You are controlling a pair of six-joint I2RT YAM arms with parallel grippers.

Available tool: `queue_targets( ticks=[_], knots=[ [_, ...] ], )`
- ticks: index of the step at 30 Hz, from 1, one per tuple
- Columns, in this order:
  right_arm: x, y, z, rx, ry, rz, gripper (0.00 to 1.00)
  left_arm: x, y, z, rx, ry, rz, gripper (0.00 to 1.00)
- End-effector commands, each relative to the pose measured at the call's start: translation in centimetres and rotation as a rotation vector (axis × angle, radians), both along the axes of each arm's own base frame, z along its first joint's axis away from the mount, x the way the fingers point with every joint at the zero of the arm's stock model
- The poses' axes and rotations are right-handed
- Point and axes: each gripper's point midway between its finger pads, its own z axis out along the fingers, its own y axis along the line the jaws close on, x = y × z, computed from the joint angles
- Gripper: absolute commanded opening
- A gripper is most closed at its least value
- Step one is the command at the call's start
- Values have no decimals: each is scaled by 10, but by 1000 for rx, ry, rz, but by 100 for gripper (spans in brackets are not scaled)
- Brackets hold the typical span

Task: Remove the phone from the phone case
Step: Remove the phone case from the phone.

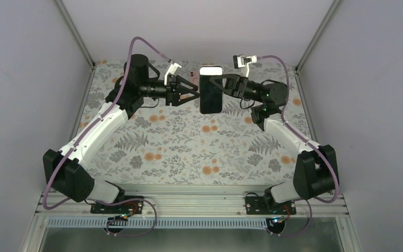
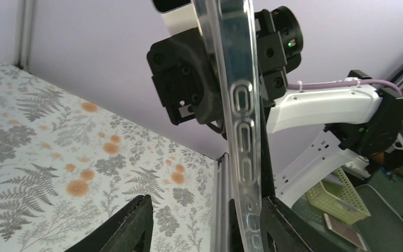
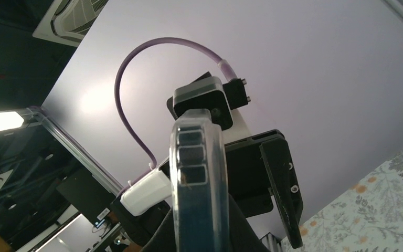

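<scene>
The dark phone in its clear case (image 1: pixel 211 93) is held upright in the air over the back middle of the table; its top end shows bright white. My right gripper (image 1: pixel 219 84) is shut on it from the right. In the right wrist view the cased phone (image 3: pixel 199 178) stands edge-on between my fingers (image 3: pixel 202 239). My left gripper (image 1: pixel 193 93) is open at the phone's left side. In the left wrist view the clear case edge (image 2: pixel 241 136) stands between the open fingers (image 2: pixel 207 223), close to the right fingertip (image 2: pixel 286 228) and far from the left one.
The flowered table mat (image 1: pixel 189 147) lies below both arms. Grey walls and metal corner posts (image 1: pixel 76 34) close in the back and sides. A yellow basket (image 2: pixel 338 197) stands off the table in the left wrist view.
</scene>
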Motion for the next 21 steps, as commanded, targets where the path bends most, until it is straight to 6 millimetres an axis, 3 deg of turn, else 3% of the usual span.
queue_targets(
  ticks=[1, 5, 9, 16, 21],
  knots=[
    [-49, 25, -2, -34, -75, 169, 4, 25, -2, 9, -27, -29, 82, 50],
    [-47, 27, -1, -28, -62, 168, 4, 29, -1, 0, -2, -29, 116, 49],
    [-41, 22, 7, -16, -69, 143, 4, 21, 1, -7, 3, -39, 93, 50],
    [-11, -5, 16, 18, -21, 24, 4, -6, 5, -8, -28, -56, 0, 61],
    [7, -12, 11, 9, 19, -40, 4, -13, 3, -10, -53, -11, -34, 65]
  ],
)
